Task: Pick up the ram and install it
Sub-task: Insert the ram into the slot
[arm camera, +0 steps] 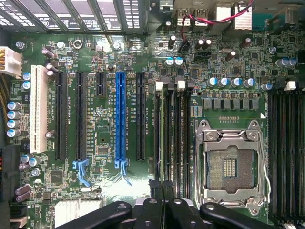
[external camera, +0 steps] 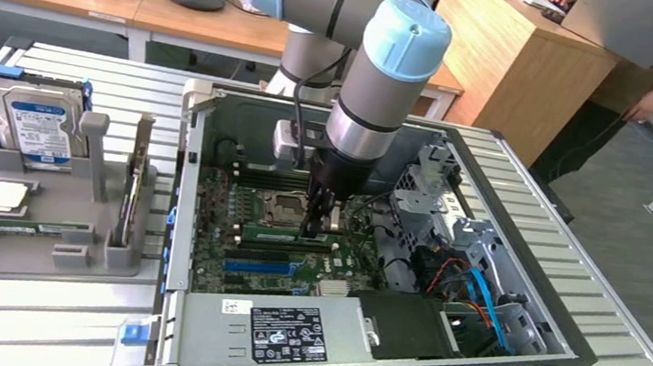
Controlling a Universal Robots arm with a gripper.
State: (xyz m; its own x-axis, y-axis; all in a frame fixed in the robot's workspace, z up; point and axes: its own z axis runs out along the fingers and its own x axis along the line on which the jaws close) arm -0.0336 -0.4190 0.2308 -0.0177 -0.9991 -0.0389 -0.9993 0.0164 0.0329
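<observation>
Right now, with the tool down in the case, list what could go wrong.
1. The tool, shut on the ram at the memory slots, may seat it tilted.
2. A misaligned push could stress the motherboard.
3. The open CPU socket sits beside the slots; a slip might hit its contacts.

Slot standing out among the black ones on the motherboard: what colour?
Blue. The slot shows best in the wrist view.

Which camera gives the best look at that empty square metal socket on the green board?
The wrist view: it looks straight down on the socket, showing its metal frame and bare contact grid. The exterior view shows the socket at a slant, beside the gripper.
</observation>
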